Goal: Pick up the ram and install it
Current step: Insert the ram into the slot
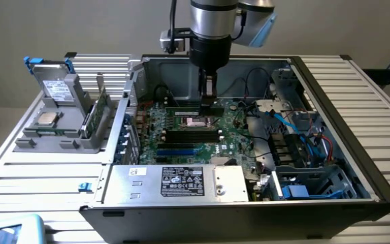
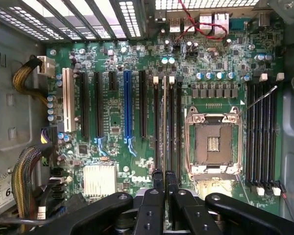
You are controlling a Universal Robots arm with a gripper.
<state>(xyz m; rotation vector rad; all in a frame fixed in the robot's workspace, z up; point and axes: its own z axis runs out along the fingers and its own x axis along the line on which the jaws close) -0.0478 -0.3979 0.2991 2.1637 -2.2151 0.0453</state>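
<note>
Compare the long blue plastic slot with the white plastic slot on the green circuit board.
The blue plastic slot is longer than the white plastic slot. The white slot lies closest to the yellow-sleeved cables; the blue slot lies nearer the square metal processor socket. Both are empty, parallel, on the green circuit board.

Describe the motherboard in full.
The motherboard is a green circuit board lying flat in the open case. It carries long black slots, one blue and one white, an empty metal-framed socket, a finned silver heatsink and small capacitors. The fingers hold the ram edge-on along the slots beside the socket; whether it touches the board is unclear.
</note>
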